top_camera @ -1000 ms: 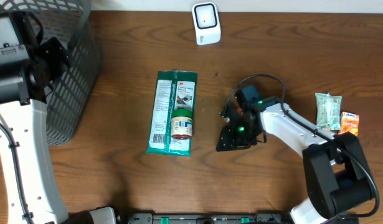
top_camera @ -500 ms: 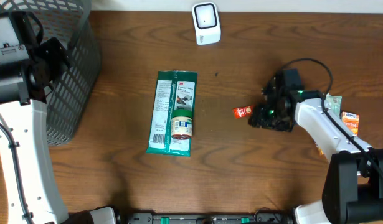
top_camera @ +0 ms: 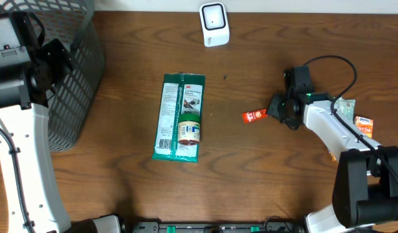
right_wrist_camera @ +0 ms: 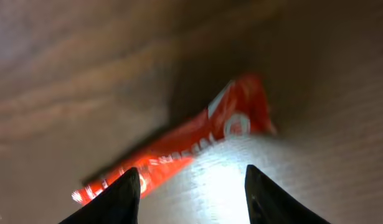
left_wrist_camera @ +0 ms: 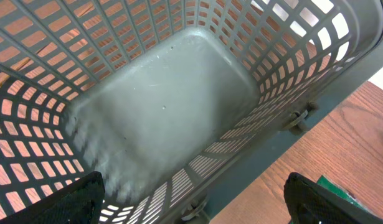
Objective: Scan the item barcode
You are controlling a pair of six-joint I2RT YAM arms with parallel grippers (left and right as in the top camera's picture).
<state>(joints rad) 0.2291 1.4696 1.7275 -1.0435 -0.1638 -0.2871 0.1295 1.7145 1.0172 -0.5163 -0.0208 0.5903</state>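
At far left, my left fingers hang over the grey mesh basket at the corner of the wooden bench. They are spread as wide as they go and grip nothing. My left wrist camera looks at a slant into the basket, with one dark fingertip in each lower corner of the view.

Toward the middle of the bench lies a long green packet, flat and running front to back. A small round item with a blue-and-white label rests on its lower half. Beyond it, at the far edge of the bench, stands the white scanner, well apart from everything else.

Right of centre, the red sachet lies flat on the bench, nowhere near the scanner. My right fingers are just beside its right end, about half open. From my right wrist camera the sachet runs slantwise across the gap ahead of the two fingertips. That view is blurred, so I cannot tell whether either tip touches it. They do not appear to clamp it.

At the right edge of the bench sit a pale green packet and, just beside it, a small orange packet, both next to my right arm.
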